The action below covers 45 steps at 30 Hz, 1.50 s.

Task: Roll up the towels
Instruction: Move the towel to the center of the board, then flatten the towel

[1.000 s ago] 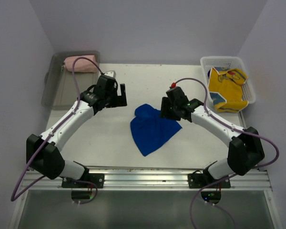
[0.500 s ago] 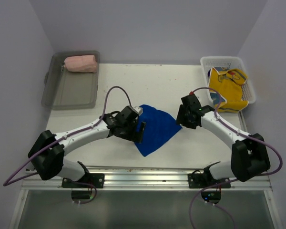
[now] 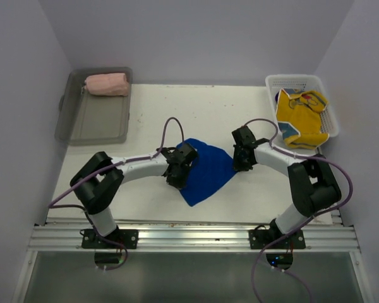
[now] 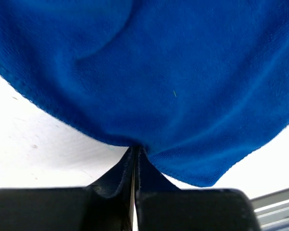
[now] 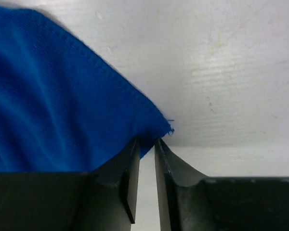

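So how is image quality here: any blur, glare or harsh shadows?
Top view: even, soft light, no glare, blue towel sharp. Left wrist: towel weave crisp, left gripper slightly soft. Right wrist: table bright, hem sharp, right gripper dark.

Both wrist views crop the blue towel (image 4: 183,72); its pinched edge is visible

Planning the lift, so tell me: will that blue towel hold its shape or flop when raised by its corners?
The blue towel probably flops: it already creases near the left gripper. It looks light and thin. Its terry surface likely resists slipping.
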Motion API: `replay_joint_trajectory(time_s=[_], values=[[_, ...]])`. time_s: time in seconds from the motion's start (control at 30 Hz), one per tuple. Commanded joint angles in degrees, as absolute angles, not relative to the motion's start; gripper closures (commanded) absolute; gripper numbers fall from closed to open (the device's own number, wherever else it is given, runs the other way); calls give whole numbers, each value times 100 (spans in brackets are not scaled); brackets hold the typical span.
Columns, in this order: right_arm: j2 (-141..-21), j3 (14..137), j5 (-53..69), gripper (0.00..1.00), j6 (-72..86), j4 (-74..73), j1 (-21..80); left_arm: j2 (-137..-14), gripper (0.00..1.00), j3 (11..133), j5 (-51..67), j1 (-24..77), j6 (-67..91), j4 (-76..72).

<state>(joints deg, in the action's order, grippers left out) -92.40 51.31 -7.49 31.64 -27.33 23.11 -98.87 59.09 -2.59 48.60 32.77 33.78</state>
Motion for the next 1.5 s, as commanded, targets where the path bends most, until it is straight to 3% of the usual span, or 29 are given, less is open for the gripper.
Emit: replay_joint_trajectory(time_s=[0.0, 0.03, 0.1, 0.3, 0.4, 0.43, 0.5, 0.53, 0.63, 0.7, 1.0, 1.47], values=[[-9272, 5125, -493, 85, 3129, -2005, 2303, -10028, 100, 6187, -650, 4677, 3208, 3647], [-9272, 5063, -405, 94, 3146, -1960, 2338, -10037, 100, 6179, -676, 4615, 3156, 3656], [-9238, 4844, -343, 100, 3278, -1863, 2478, -9985, 100, 6170, -799, 4414, 2971, 3718], [-9018, 4273, -246, 100, 4436, -1819, 3558, -9888, 100, 6424, -1133, 3587, 2356, 3937], [-8667, 3922, -369, 100, 5342, -1636, 4059, -9967, 91, 6618, -1441, 3349, 2136, 4104], [-8501, 3868, -404, 100, 5535, -1591, 4269, -9967, 71, 6644, -1433, 3305, 2127, 4113], [-8385, 3919, -676, 89, 5923, -1695, 4464, -9958, 54, 6723, -1187, 3226, 2153, 4148], [-8341, 3981, -799, 71, 5967, -1827, 4587, -9958, 47, 6758, -1134, 3226, 2240, 4201], [-8104, 4175, -1378, 48, 6012, -2328, 4658, -9695, 44, 6750, -1037, 3226, 2503, 4403], [-7920, 4236, -1729, 44, 5968, -2618, 4658, -9335, 38, 6557, -976, 3217, 2680, 4491], [-7919, 4342, -1767, 44, 5722, -2909, 4658, -8289, 39, 5204, -326, 3217, 3427, 4149], [-8226, 4500, -1495, 50, 5256, -2874, 4667, -8472, 50, 4412, -149, 3208, 3665, 3155]])
